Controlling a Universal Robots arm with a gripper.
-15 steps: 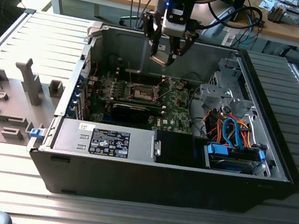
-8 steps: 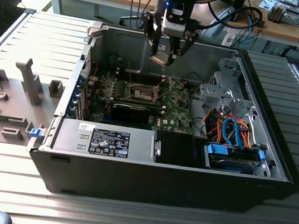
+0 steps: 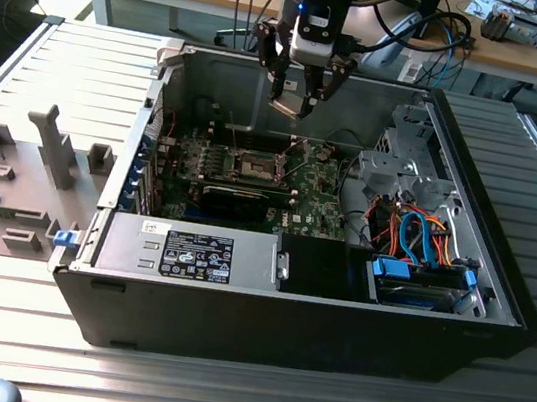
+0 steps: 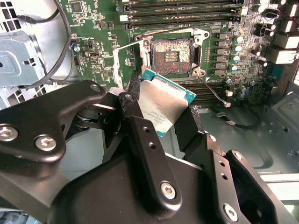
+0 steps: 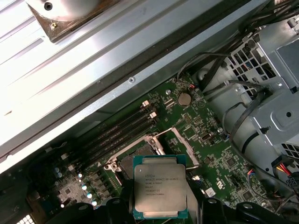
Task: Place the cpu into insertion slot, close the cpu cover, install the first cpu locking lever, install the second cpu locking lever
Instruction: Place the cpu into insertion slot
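Our black metal pincer is clamped by its two fingers on opposite edges of the small flat square cpu with a silver-grey metal top. It holds the chip in the air above the green motherboard of the open black computer case. In the second wrist view we see the square insertion slot with its dark centre and silver rim bare and apart from the cpu, with the thin silver cpu cover standing open at its side. In the first wrist view the cpu hides much of that slot. Around the slot stand long black memory sockets and a row of small silver capacitors. A grey perforated metal drive cage with looping black cables rises near one side of the board. The case's grey back wall stands close behind the pincer. We see open room straight over the slot.
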